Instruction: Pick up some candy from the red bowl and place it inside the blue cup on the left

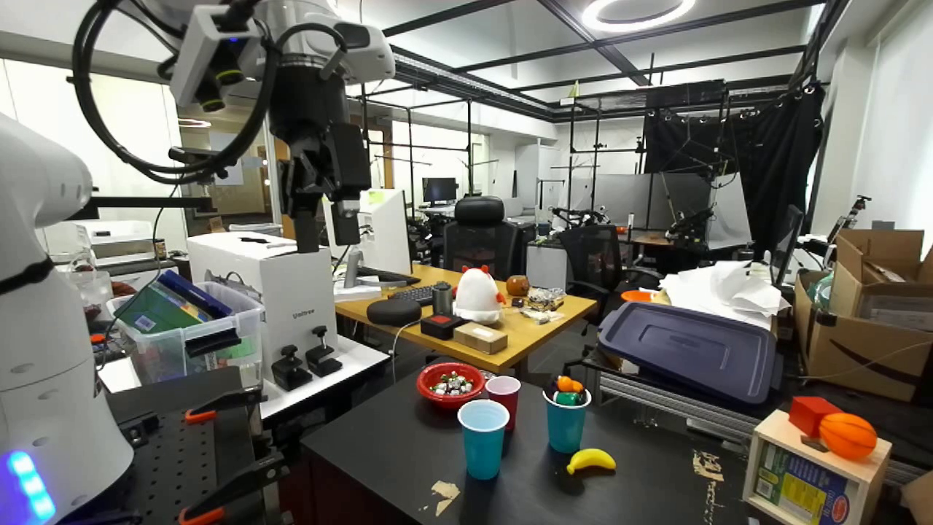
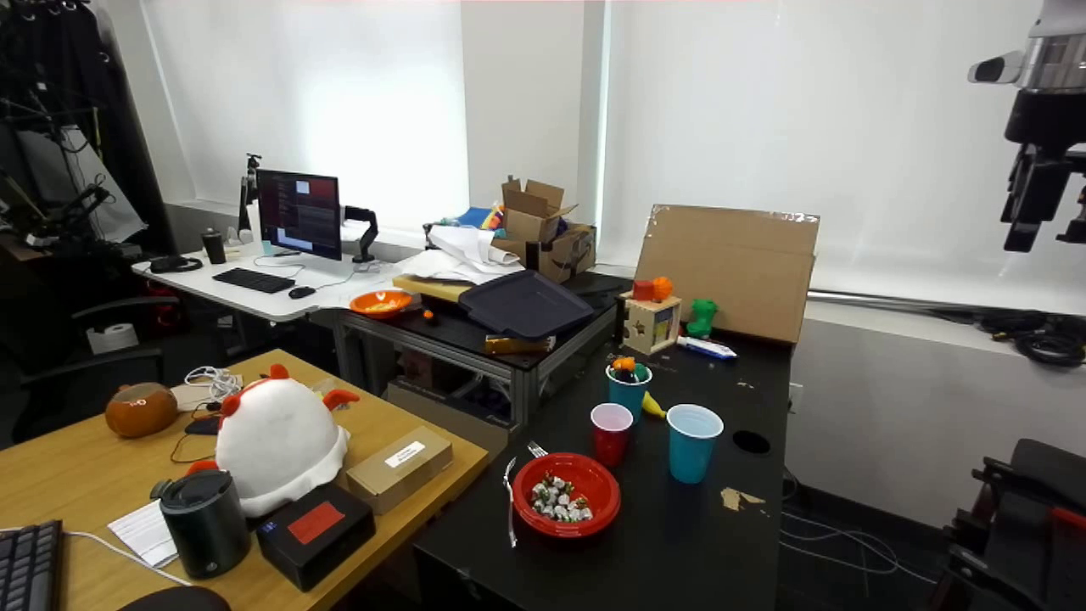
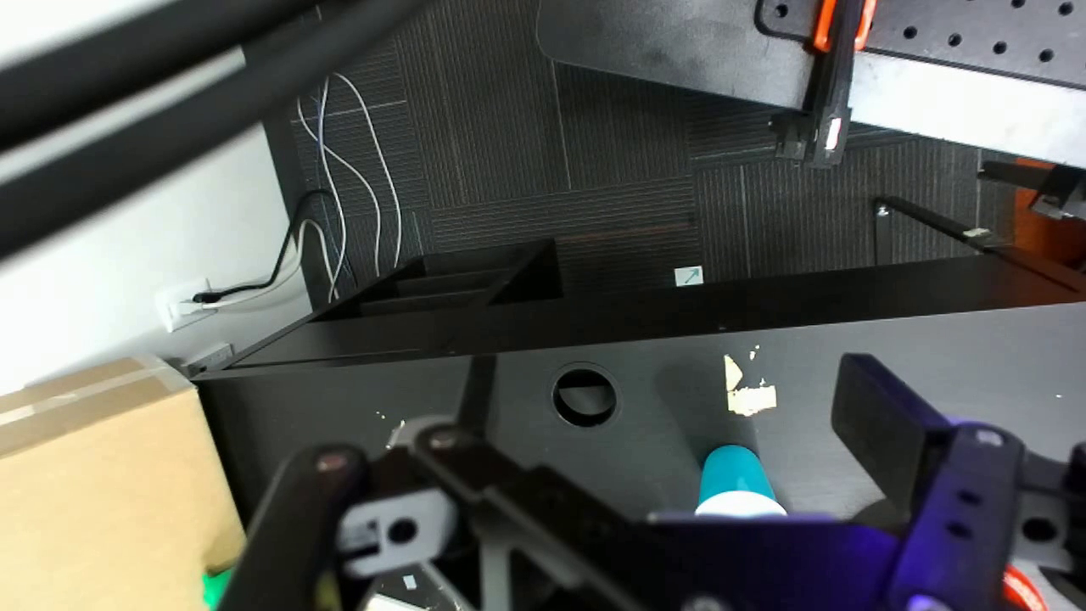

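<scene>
The candy [image 1: 452,383] is a heap of small silver-and-green wrapped pieces, also clear in an exterior view [image 2: 558,499]. It lies in the shallow red bowl [image 1: 428,400], which shows in both exterior views [image 2: 567,531]. The blue cup [image 1: 484,446], a plain tumbler with a white inside, stands upright on the black table in both exterior views [image 2: 691,450]. In the wrist view the blue cup [image 3: 735,475] is partly hidden by the gripper. My gripper [image 1: 326,232] is open and empty, high above and away from bowl and cup; its fingers are spread in the wrist view [image 3: 666,382].
A red cup [image 2: 611,434] stands between bowl and blue cup. A darker blue cup [image 1: 566,426] holds orange and green toys, with a banana [image 1: 591,460] beside it. Silver forks [image 2: 510,501] lie by the bowl. A wooden box [image 2: 652,324] and cardboard [image 2: 725,271] stand farther along.
</scene>
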